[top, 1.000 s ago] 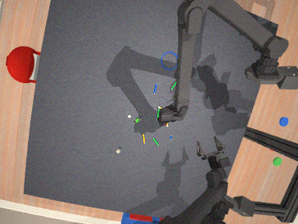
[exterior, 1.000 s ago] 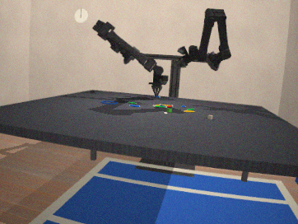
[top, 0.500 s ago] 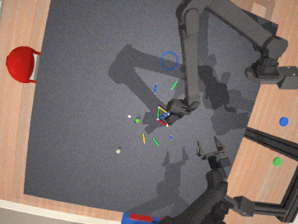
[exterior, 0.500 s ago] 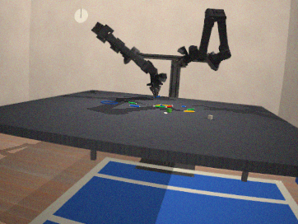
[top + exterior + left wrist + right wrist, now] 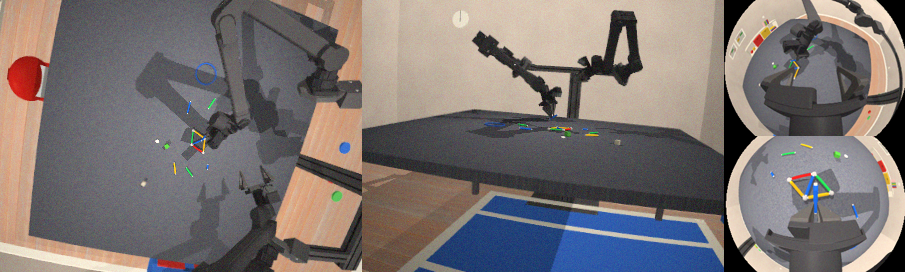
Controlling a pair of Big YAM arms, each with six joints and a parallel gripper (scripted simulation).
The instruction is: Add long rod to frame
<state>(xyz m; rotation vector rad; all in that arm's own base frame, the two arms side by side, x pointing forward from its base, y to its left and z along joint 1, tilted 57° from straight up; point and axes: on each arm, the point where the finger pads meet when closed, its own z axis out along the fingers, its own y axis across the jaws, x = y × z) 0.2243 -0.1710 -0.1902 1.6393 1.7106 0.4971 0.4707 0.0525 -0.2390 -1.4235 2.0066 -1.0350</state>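
Observation:
The rod frame (image 5: pixel 198 141) lies on the dark mat; it has yellow, green, red and blue rods joined at white balls. In the right wrist view the frame (image 5: pixel 811 186) lies just ahead of the fingers. My right gripper (image 5: pixel 216 134) is at the frame's right side, shut on a long blue rod (image 5: pixel 816 198) whose far end is at the frame, close to a ball. My left gripper (image 5: pixel 254 181) is open and empty, raised above the mat, apart from the frame. In the left wrist view the frame (image 5: pixel 794 67) lies just beyond the left finger's tip.
Loose rods lie around the frame: blue (image 5: pixel 189 107), green (image 5: pixel 212 103), yellow (image 5: pixel 174 168), green (image 5: pixel 189 171), short blue (image 5: pixel 207 166). A white ball (image 5: pixel 157 141), a green cube (image 5: pixel 166 146), a beige cube (image 5: pixel 144 183) and a blue ring (image 5: pixel 205 73) lie nearby.

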